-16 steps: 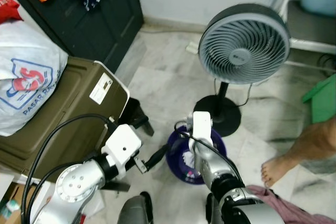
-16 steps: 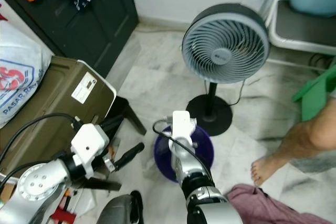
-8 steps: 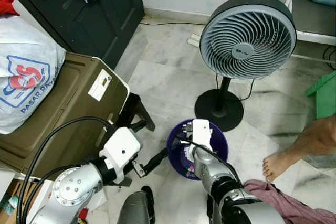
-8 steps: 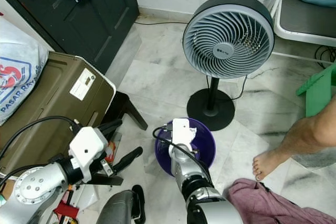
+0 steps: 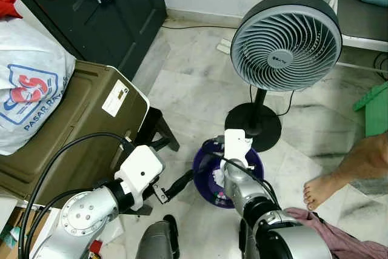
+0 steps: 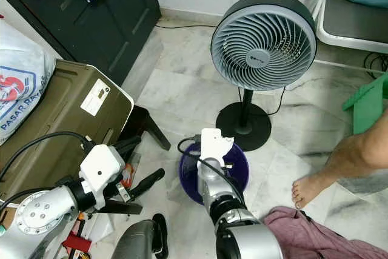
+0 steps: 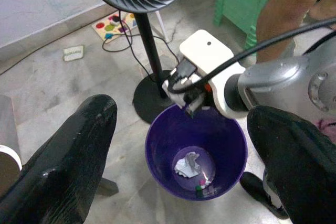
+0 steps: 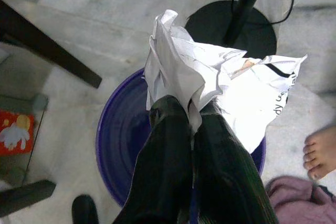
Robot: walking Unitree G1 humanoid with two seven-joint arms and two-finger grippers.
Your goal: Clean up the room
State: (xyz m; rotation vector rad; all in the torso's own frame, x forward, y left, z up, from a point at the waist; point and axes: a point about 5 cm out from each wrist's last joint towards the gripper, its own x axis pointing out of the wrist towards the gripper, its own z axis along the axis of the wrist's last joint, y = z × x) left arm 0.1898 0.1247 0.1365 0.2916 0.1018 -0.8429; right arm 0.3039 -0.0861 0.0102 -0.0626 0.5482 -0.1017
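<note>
Since 0.5 s ago, right gripper [image 8: 190, 109] stayed over purple bin [image 8: 113, 150], fingers clamped on crumpled paper [image 8: 210, 85]. Next: release, probably centred enough. Left gripper [image 7: 173, 145] open, idle.

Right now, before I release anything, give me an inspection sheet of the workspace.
Surface: marble floor, bare around the bin.
Job's things: purple bin holding a paper scrap; crumpled paper held over it.
Clutter: pink cloth, olive suitcase, white plastic bag.
Grippers: right pincer shut on the paper; left pincer open, beside the bin.
Cables: fan cord behind the fan base.
Surroundings: standing fan, green stool, a person's foot.
</note>
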